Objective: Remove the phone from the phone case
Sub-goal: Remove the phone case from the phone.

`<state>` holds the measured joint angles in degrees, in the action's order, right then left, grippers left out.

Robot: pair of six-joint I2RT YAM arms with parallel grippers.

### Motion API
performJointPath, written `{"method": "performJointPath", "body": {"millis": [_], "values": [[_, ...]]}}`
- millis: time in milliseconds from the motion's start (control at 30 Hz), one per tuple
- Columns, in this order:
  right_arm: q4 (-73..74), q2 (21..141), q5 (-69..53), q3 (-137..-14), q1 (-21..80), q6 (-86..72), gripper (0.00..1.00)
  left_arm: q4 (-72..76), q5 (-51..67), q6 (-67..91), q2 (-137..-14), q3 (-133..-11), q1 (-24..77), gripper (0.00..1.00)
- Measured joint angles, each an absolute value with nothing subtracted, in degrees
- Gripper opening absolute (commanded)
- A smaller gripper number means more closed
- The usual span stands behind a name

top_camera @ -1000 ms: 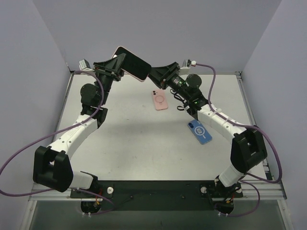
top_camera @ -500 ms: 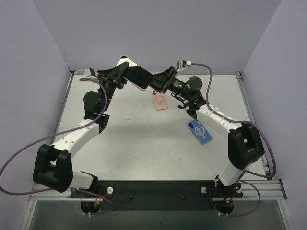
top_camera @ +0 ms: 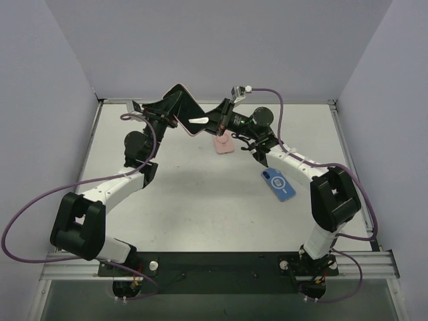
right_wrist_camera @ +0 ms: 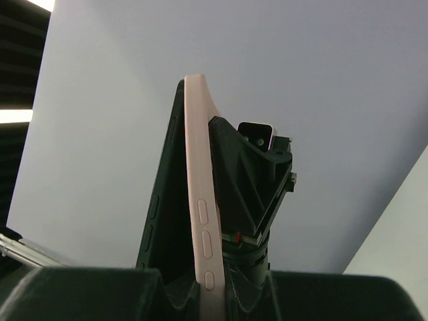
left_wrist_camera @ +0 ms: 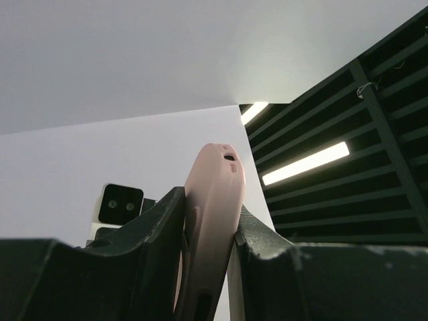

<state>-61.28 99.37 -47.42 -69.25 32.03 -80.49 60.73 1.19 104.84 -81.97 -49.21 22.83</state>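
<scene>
Two robot arms hold a phone [top_camera: 189,110] in its pink phone case [top_camera: 179,87] aloft above the back of the worktop [top_camera: 200,207], the dark screen tilted toward the overhead camera. The left fingers [top_camera: 167,105] are clenched on the upper end of the phone case. The left wrist view shows its rounded pink edge pinched between the two black fingers. The right fingers [top_camera: 217,123] clamp the opposite, lower end. From the right wrist, the case's pink side with its three buttons stands upright between them, the phone's dark edge lying along its left. Whether the phone has begun to part from the case cannot be told. On the worktop below, a second pink case [top_camera: 225,144] lies flat, partly hidden by the right arm. A blue case [top_camera: 278,184] lies nearer the right arm, apart from the pink one.
</scene>
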Motion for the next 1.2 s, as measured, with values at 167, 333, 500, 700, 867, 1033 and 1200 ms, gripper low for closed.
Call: {"method": "performJointPath", "body": {"millis": [167,333,500,700,867,1033,1200], "values": [[-61.4,98.8,-47.1,-67.3,32.0,-80.7,0.00,61.2,0.8,105.9,-82.3,-47.8,23.2,0.00],[-58.5,96.2,-47.6,-63.9,31.1,-79.5,0.00,61.2,0.9,106.1,-82.5,-45.9,24.5,0.01],[-46.3,91.0,-47.5,-61.9,30.3,-73.6,0.00,61.1,2.4,106.7,-82.8,-44.0,25.8,0.28],[-32.6,84.5,-46.2,-58.3,28.8,-66.2,0.00,54.5,11.2,103.0,-80.7,-42.9,27.0,0.73],[-25.6,82.5,-46.9,-55.8,27.7,-64.0,0.00,40.2,20.4,93.9,-75.5,-42.9,31.2,0.85],[-19.0,82.5,-47.0,-55.8,28.6,-61.1,0.00,37.3,23.4,91.3,-74.0,-40.6,31.2,0.86],[-13.8,82.5,-45.9,-55.7,29.6,-58.1,0.00,36.4,25.0,90.7,-73.3,-37.9,31.2,0.86]]}}
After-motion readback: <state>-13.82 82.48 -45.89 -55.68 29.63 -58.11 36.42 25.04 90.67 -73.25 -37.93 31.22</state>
